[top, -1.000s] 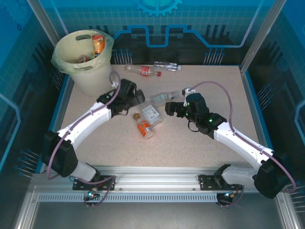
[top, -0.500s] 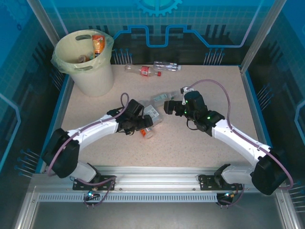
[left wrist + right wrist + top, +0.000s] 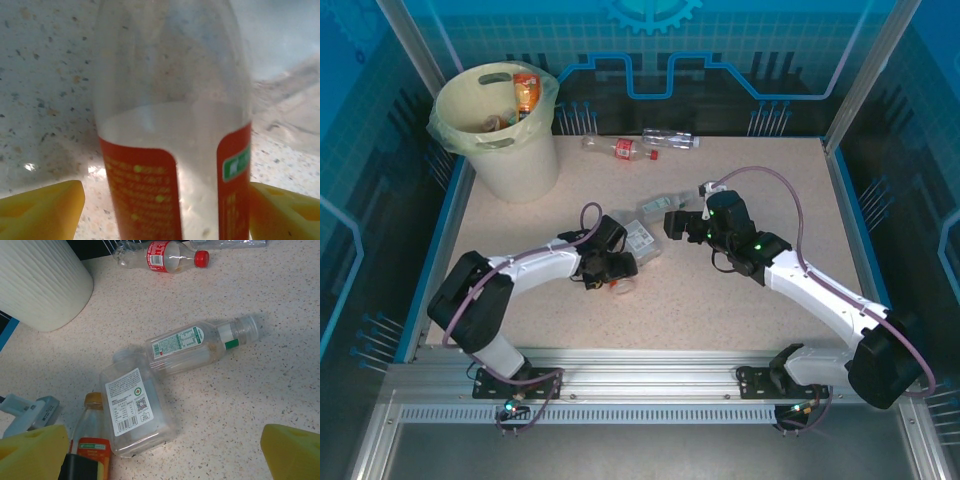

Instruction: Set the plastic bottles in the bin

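Note:
An orange-labelled bottle [image 3: 624,284] lies on the table, and my left gripper [image 3: 617,270] is down over it. In the left wrist view this bottle [image 3: 170,150] lies between the yellow fingers of the left gripper [image 3: 165,212]. The jaws are open, with a gap on the left side. My right gripper [image 3: 675,222] hovers open with nothing in it, over a square clear bottle [image 3: 135,412] and a green-labelled bottle [image 3: 200,345]. The bin [image 3: 515,165] stands at the far left with an orange bottle [image 3: 526,90] inside.
A red-labelled bottle [image 3: 620,149] and a clear bottle [image 3: 670,139] lie by the far edge. The bin's ribbed wall [image 3: 40,280] shows in the right wrist view. Blue enclosure walls and metal posts ring the table.
My left arm swung from beside the bin toward the near side and dropped onto the orange-labelled bottle, its jaws narrowing. The right gripper shifted slightly left, then held still.

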`<control>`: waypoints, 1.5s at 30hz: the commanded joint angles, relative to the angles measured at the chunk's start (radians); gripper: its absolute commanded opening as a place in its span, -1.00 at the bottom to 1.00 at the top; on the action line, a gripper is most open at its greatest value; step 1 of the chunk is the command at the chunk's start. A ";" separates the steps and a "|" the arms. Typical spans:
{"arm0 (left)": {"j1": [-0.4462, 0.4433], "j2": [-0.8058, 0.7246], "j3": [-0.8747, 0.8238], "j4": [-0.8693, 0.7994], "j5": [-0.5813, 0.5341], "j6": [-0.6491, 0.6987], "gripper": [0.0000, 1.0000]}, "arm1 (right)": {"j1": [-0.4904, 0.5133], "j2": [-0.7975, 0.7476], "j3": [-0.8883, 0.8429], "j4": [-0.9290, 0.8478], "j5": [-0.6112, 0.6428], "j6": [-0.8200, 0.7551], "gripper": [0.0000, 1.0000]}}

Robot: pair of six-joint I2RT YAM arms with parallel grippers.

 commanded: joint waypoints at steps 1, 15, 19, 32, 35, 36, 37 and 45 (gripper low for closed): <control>0.017 0.037 -0.008 0.005 0.003 0.042 0.66 | -0.011 -0.020 0.019 -0.010 -0.007 -0.002 1.00; 0.043 -0.036 -0.045 0.077 -0.027 0.164 0.20 | -0.011 -0.056 0.007 0.017 0.012 -0.008 1.00; 0.056 -0.088 -0.070 0.115 -0.064 0.168 0.07 | -0.013 -0.060 0.031 0.008 0.012 -0.017 1.00; 0.061 -0.243 -0.048 0.213 -0.058 0.239 -0.05 | -0.012 -0.058 0.027 0.031 -0.002 0.010 1.00; 0.061 -0.241 -0.013 0.245 -0.034 0.251 -0.05 | -0.012 -0.055 -0.014 0.078 -0.004 0.046 1.00; 0.061 -0.239 0.000 0.251 -0.028 0.256 -0.05 | -0.013 -0.054 -0.022 0.088 -0.004 0.057 1.00; 0.061 -0.233 0.018 0.253 -0.022 0.262 -0.06 | -0.013 -0.052 -0.029 0.097 -0.011 0.069 1.00; 0.061 -0.232 0.140 0.273 -0.034 0.309 -0.06 | -0.013 -0.017 0.031 0.057 -0.066 0.017 1.00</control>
